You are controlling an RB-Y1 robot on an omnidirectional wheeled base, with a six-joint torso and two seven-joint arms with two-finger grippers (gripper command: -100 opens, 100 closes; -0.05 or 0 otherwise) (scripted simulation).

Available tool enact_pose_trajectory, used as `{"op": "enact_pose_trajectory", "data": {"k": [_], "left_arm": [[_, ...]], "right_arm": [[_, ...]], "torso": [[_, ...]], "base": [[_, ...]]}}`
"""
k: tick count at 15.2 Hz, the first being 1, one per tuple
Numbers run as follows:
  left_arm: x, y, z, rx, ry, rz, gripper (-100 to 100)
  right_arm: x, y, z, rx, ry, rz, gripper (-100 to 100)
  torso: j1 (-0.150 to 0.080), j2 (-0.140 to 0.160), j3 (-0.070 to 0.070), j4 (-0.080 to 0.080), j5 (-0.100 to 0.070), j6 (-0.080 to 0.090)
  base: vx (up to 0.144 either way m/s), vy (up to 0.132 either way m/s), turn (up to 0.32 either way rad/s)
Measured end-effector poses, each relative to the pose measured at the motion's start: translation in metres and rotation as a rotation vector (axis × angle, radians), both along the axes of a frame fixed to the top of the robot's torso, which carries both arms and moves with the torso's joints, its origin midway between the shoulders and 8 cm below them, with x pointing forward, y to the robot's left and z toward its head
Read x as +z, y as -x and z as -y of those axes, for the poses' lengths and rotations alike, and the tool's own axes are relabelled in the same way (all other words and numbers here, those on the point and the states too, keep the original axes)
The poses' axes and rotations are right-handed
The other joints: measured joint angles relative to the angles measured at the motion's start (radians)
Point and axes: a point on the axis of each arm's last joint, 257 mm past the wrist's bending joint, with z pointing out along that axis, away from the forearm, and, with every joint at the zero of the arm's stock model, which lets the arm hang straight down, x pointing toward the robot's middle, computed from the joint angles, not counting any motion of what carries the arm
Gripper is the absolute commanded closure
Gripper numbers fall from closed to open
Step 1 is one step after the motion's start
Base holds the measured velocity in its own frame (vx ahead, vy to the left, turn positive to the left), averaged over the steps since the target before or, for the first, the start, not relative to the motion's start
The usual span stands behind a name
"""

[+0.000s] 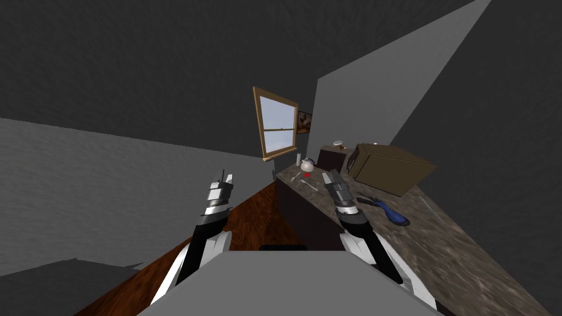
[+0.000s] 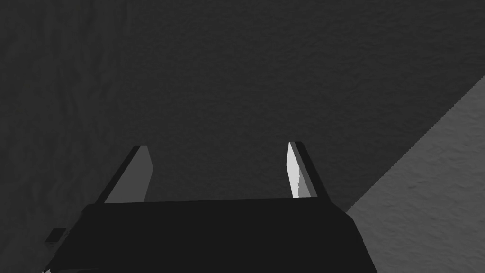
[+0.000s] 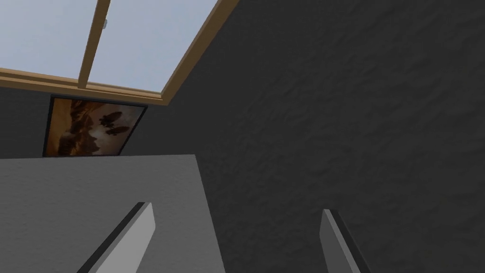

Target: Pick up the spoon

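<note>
Head view: a counter (image 1: 466,258) with a speckled brown stone top runs along my right side, over a dark base. Reddish wood floor (image 1: 241,219) lies to its left.

Right gripper (image 1: 331,176): raised over the counter's near edge, fingers apart, nothing between them.

Left gripper (image 1: 225,179): raised over the floor, well clear of the counter. In the left wrist view its fingers (image 2: 299,170) stand apart and hold nothing.

Spoon (image 1: 310,185): a slim silver utensil lying flat on the counter top, just beside the right gripper on the side toward the window (image 1: 277,129). Its bowl is too small to make out. A second silver utensil (image 1: 296,176) lies near it.

Behind them:
- a white kettle (image 1: 307,164)
- a small red item (image 1: 306,175) at the kettle's foot
- a white cylinder (image 1: 298,159)

Farther right on the counter:
- a brown box (image 1: 389,167)
- a blue utensil with a dark handle (image 1: 392,214), lying flat
- a thin pale stick (image 1: 431,208)

A dark cabinet (image 1: 331,158) stands at the far end.
</note>
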Motion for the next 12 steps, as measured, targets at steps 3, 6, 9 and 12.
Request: {"op": "enact_pose_trajectory", "data": {"k": [3, 6, 9, 12], "left_arm": [[0.0, 0.0, 0.0, 0.0, 0.0, 0.0, 0], [0.0, 0.0, 0.0, 0.0, 0.0, 0.0, 0], [0.0, 0.0, 0.0, 0.0, 0.0, 0.0, 0], [0.0, 0.0, 0.0, 0.0, 0.0, 0.0, 0]], "right_arm": [[-0.017, -0.004, -0.005, 0.017, 0.075, -0.035, -100], [-0.038, -0.009, -0.007, 0.034, 0.16, -0.075, -100], [-0.062, -0.015, -0.012, 0.051, 0.256, -0.121, -100], [-0.082, -0.019, -0.009, 0.066, 0.339, -0.155, -100]], "torso": [[0.0, 0.0, 0.0, 0.0, 0.0, 0.0], [0.001, -0.001, 0.0, 0.0, 0.0, 0.0], [0.002, -0.002, -0.001, 0.0, 0.0, 0.0], [0.001, -0.001, -0.001, 0.0, 0.0, 0.0]], "base": [[0.044, 0.047, 0.028], [0.06, 0.063, 0.048], [0.062, 0.068, 0.039], [0.054, 0.052, 0.039]]}}
